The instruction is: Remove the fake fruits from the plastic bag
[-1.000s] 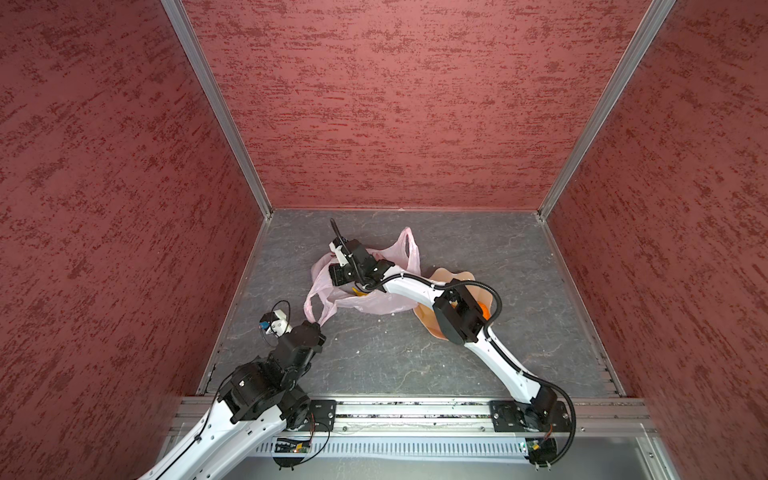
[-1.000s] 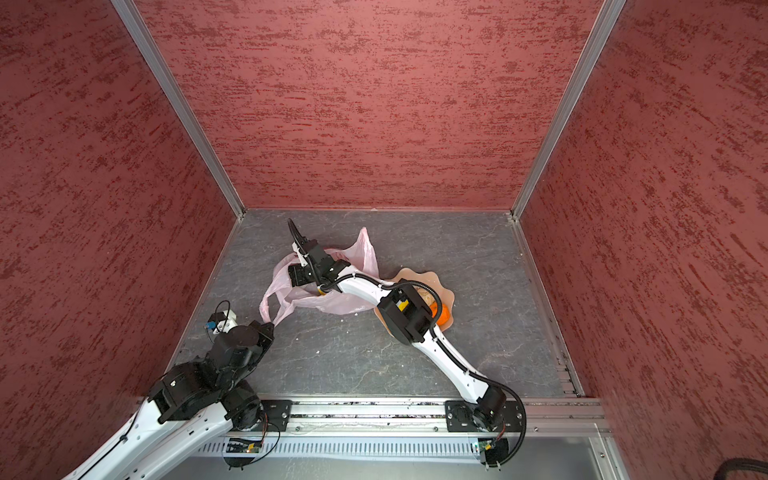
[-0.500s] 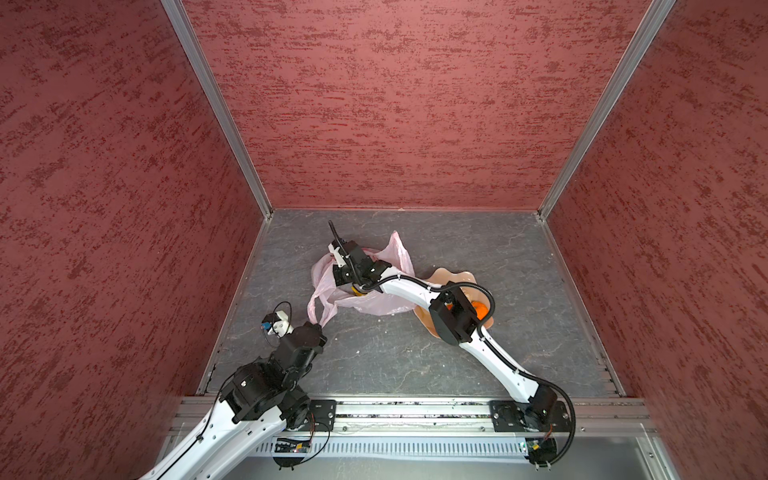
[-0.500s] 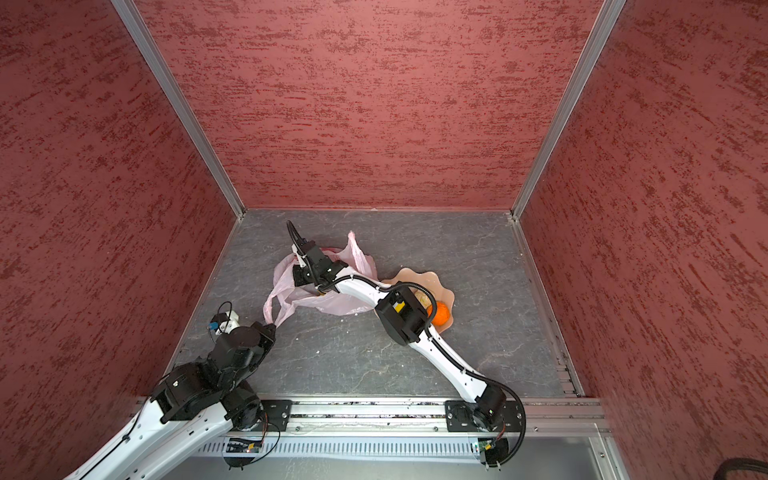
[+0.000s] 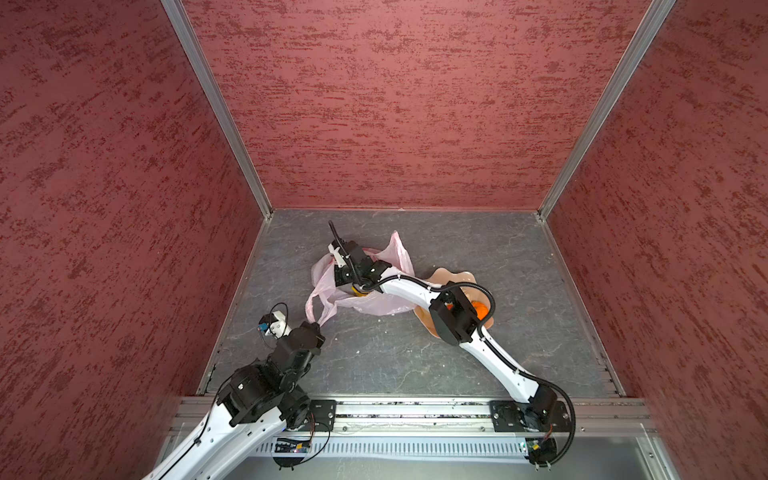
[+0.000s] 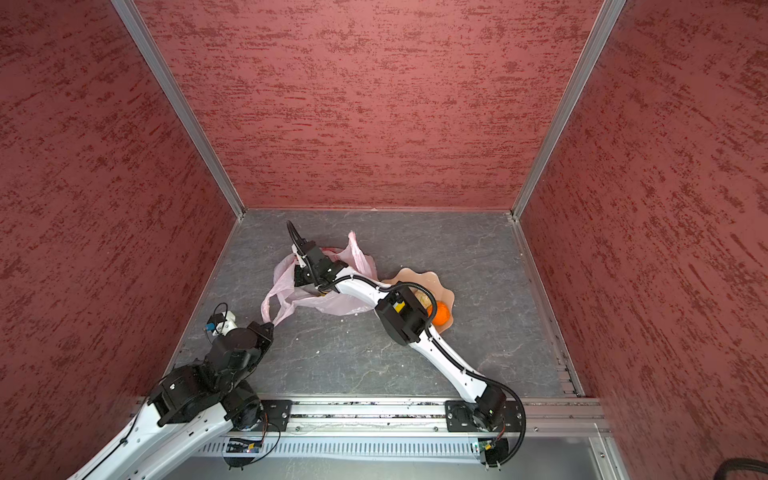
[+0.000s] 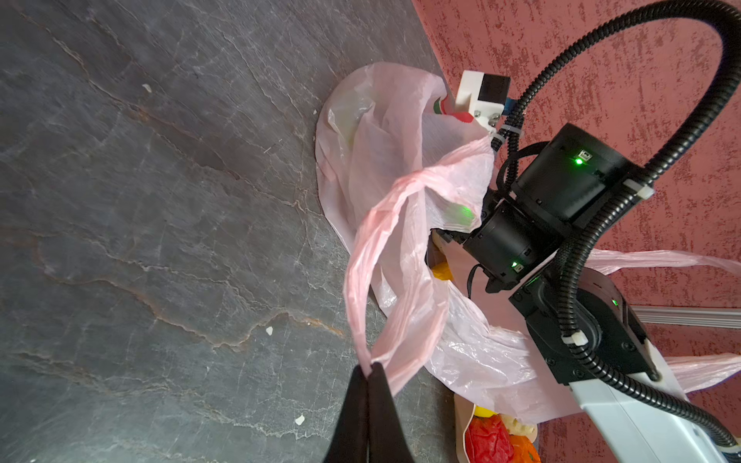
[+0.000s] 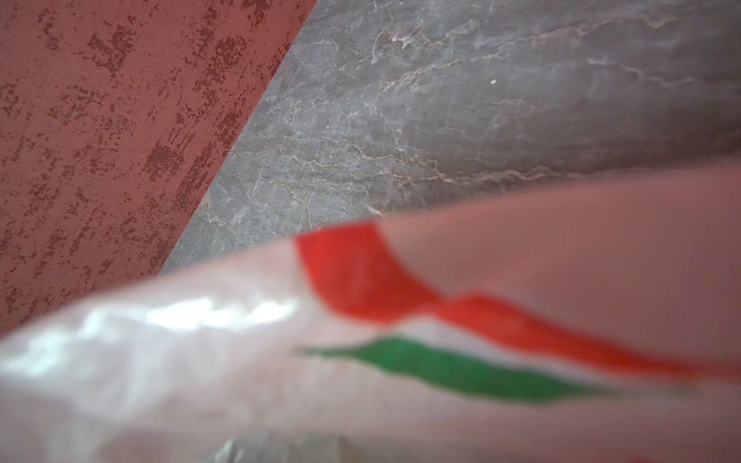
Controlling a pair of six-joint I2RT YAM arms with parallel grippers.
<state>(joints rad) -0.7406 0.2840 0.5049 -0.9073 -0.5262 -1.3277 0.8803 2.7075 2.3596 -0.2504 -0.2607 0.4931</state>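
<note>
- The left pincer (image 7: 369,375) is clamped on one loop handle of the plastic bag (image 5: 376,305); the handle stretches toward the near left.
- The bag lies crumpled on the grey desk (image 5: 415,357), left of centre, touching the peach dish (image 6: 430,277).
- The right pincer (image 5: 353,287) reaches into the bag's mouth; its jaws are hidden, so I cannot tell how they stand.
- A yellow fruit (image 7: 441,273) shows inside that mouth.
- An orange ball (image 6: 440,312) and a beige piece (image 6: 424,300) sit in the dish, right of the bag.
</note>
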